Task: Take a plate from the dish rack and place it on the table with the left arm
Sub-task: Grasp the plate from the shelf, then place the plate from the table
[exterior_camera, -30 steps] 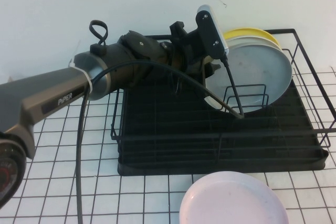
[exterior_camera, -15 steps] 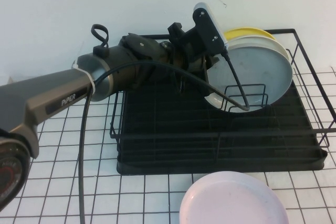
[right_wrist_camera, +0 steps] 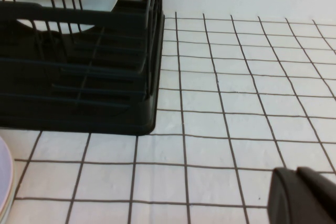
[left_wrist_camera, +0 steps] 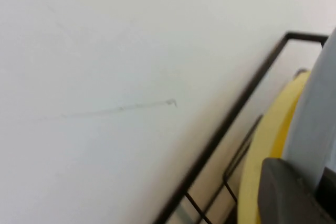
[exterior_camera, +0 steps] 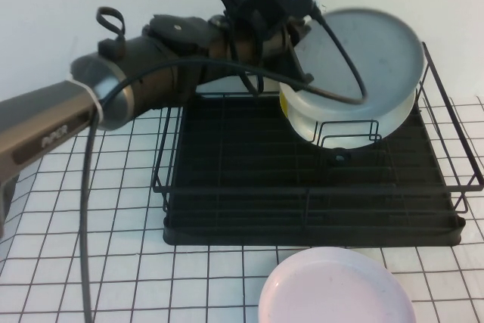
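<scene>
My left gripper (exterior_camera: 300, 38) is shut on the left rim of the pale grey-blue plate (exterior_camera: 367, 54) and holds it tilted, raised above the back of the black dish rack (exterior_camera: 302, 221). In the left wrist view one dark finger (left_wrist_camera: 289, 192) lies against the plate (left_wrist_camera: 320, 119), with a yellow plate (left_wrist_camera: 268, 145) just behind it. A white plate's edge (exterior_camera: 325, 128) and a yellow sliver (exterior_camera: 283, 104) show under the raised plate. My right gripper (right_wrist_camera: 297, 176) is shut and empty, low over the gridded table (right_wrist_camera: 236, 103), to the side of the rack (right_wrist_camera: 79, 114).
A pale pink plate (exterior_camera: 336, 289) lies on the table (exterior_camera: 98, 262) in front of the rack, and its edge shows in the right wrist view (right_wrist_camera: 4, 182). The left arm's cable (exterior_camera: 333, 92) loops across the plate. A white wall stands behind the rack.
My left gripper has risen with the grey-blue plate, lifting it up out of the rack's dividers. The white and yellow plates have stayed in the rack.
</scene>
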